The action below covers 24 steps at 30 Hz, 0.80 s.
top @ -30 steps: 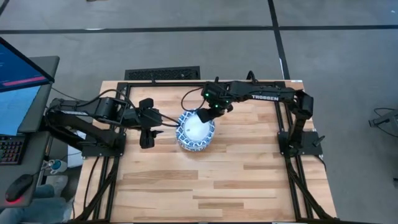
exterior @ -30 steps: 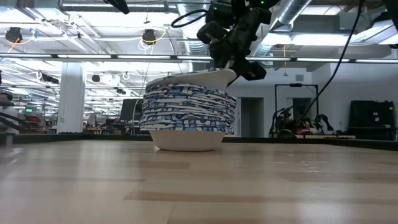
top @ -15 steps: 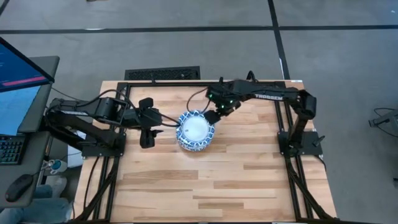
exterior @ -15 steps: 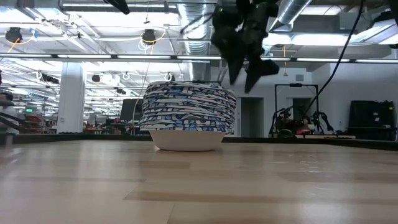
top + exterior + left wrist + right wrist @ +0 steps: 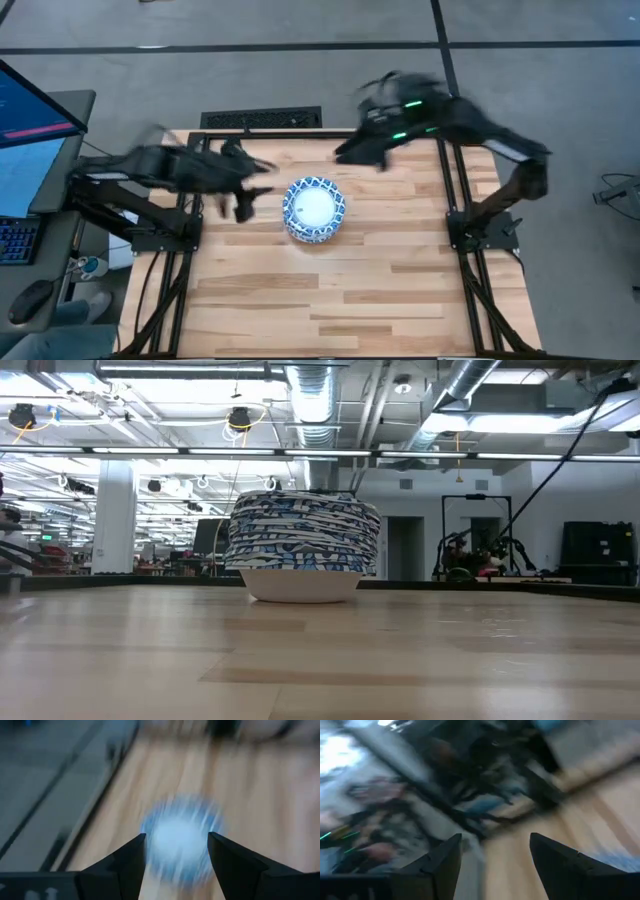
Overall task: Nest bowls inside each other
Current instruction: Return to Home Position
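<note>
The bowls point(image 5: 313, 210) stand nested in one tall stack near the middle of the table; its top bowl shows a white centre inside a blue-and-white rim. In the low view the stack point(image 5: 303, 545) rests on its white bottom bowl. My left gripper point(image 5: 247, 197) is open, just left of the stack; its wrist view shows the blurred bowls point(image 5: 180, 842) ahead of the left gripper point(image 5: 175, 836). My right gripper point(image 5: 347, 154) hovers open toward the far edge, behind the stack and to its right, and touches nothing. In the right wrist view the right gripper point(image 5: 495, 836) points past the table.
The wooden table top point(image 5: 330, 290) lies bare on the near side of the stack. Dark frame rails point(image 5: 452, 200) run along the table's sides. A monitor and keyboard point(image 5: 25, 150) sit off the left edge.
My right gripper let go of the tilted top bowl, which dropped level onto the stack. The gripper then rose and pulled back fast toward the far edge, out of the low view. My left arm began moving, its gripper shifting slightly toward the far edge.
</note>
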Tool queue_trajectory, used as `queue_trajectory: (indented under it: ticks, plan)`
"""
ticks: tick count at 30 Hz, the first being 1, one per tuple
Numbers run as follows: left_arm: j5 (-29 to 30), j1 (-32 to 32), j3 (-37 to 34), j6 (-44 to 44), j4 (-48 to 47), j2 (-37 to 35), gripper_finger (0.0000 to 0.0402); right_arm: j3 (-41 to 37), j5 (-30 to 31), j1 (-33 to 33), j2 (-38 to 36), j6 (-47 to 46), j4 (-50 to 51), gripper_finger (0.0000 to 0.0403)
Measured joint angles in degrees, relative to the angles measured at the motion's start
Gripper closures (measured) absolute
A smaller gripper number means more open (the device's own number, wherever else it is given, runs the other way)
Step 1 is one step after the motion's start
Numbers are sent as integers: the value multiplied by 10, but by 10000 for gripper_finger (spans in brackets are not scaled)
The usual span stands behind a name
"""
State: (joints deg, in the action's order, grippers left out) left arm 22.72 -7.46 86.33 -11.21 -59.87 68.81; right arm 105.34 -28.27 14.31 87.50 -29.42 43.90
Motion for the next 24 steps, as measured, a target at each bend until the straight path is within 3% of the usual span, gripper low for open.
queue_trajectory:
  ticks: [2, 6, 12, 16, 19, 24]
  plan:
    - [-33, 0, 26, 51, 99, -26, 200, 40, -34, -5, -30, 8, -30, 147]
    - [-157, 0, 58, 128, 283, -104, 200, 105, -58, -7, -94, -38, -22, 147]
    - [-180, 2, 14, 128, 360, -281, 200, 95, -95, -111, -233, 218, -74, 147]
    - [-179, 2, -154, 119, 464, -409, 200, -24, -84, -204, -301, 363, -118, 147]
    - [-177, 2, -342, 141, 649, -504, 200, -166, -63, -230, -332, 410, -194, 147]
    - [-113, 2, -619, 145, 922, -624, 200, -434, -66, -212, -414, 393, -473, 147]
